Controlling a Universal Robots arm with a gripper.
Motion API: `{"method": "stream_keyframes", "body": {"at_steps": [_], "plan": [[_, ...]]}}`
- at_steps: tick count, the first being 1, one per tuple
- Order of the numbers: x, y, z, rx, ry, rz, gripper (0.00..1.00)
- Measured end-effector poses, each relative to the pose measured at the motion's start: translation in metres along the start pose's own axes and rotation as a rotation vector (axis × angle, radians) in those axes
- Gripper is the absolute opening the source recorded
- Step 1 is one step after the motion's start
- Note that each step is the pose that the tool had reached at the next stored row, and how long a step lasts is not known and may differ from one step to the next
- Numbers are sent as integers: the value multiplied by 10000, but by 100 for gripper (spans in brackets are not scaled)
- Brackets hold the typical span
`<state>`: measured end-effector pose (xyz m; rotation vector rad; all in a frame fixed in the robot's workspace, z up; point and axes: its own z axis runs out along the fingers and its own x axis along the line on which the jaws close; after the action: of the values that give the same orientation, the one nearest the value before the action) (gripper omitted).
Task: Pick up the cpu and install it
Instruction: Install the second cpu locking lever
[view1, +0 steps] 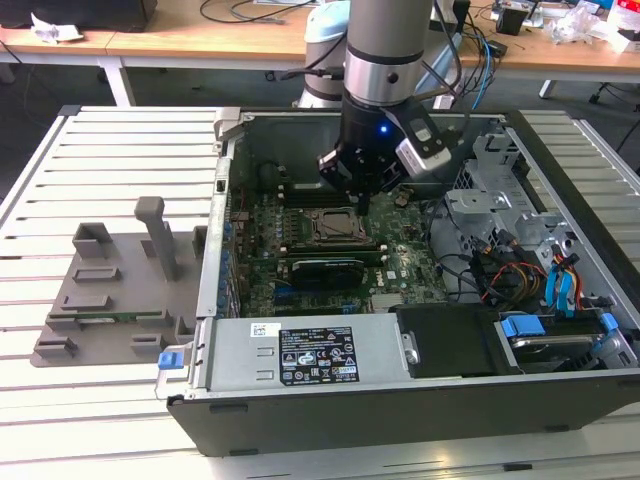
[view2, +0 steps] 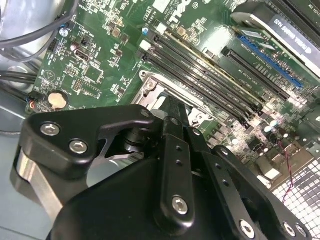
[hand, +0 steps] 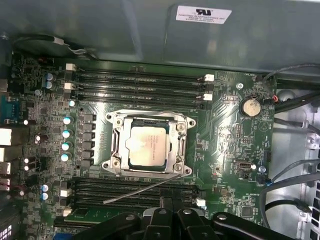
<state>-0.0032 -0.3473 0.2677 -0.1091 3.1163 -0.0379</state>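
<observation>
In the first wrist view the cpu (hand: 147, 146) lies flat inside the socket (hand: 148, 145) on the motherboard (hand: 225, 150), directly below and a little ahead of the end effector (hand: 170, 212). Its pale metal top faces up, and the metal frame of the socket surrounds it on all sides. A thin metal lever (hand: 142, 190) runs slanted between the socket and the end effector, above the nearer memory slots (hand: 130, 192).

The end effector's black fingers (hand: 165, 207) stand close together, almost touching, and they hold nothing. They hang above the board near the socket edge; whether they touch the lever I cannot tell. In the second wrist view the same fingers (view2: 175, 125) point down at the corner of the socket (view2: 150, 92), with the black links of the end effector (view2: 172, 107) in front.

Beyond the socket, further from the end effector, more memory slots (hand: 140, 85) lie in parallel rows, and a round coin battery (hand: 251, 106) sits to one side.

In the exterior view the end effector (view1: 358, 195) is inside the open computer case (view1: 400, 390), just over the socket (view1: 330, 226). The case stands on a slatted counter (view1: 110, 140). Well apart from the end effector, toward the exterior view's left, a grey fixture plate (view1: 110, 290) with raised blocks rests on the counter.
</observation>
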Motion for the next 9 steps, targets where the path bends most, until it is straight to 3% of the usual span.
{"method": "stream_keyframes", "body": {"at_steps": [9], "plan": [[7, -97, 30, 0, 1, -1, 11]]}}
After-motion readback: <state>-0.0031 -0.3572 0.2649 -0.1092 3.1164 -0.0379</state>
